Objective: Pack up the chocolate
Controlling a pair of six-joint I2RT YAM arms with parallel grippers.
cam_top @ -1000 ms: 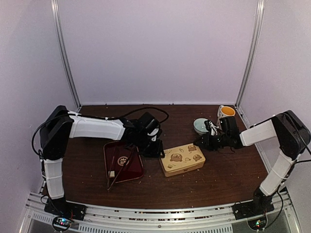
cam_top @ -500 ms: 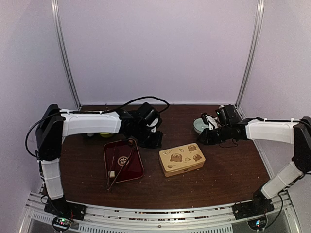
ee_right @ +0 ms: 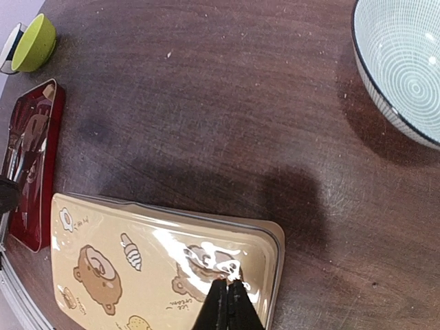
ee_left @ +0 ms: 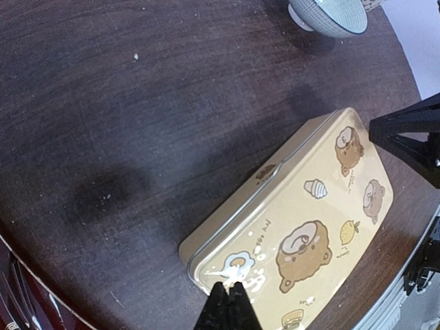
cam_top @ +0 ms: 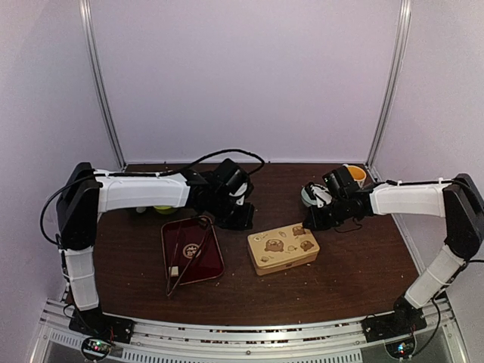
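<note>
Dark wood table, pale walls on three sides. Beige bear-print tin sits mid-table, lid on. Left hand clenched, nothing in it, tips over the tin end nearest the red tray. Right hand likewise clenched and empty, tips over the opposite end, near the patterned bowl. Chocolate: can't make it out in any view.

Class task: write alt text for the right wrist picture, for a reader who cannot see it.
The right arm's closed fingers point at a shut beige tin printed with cartoon bears, on a dark wooden table. A patterned bowl sits upper right; a red tray and green cup at the left edge.
</note>
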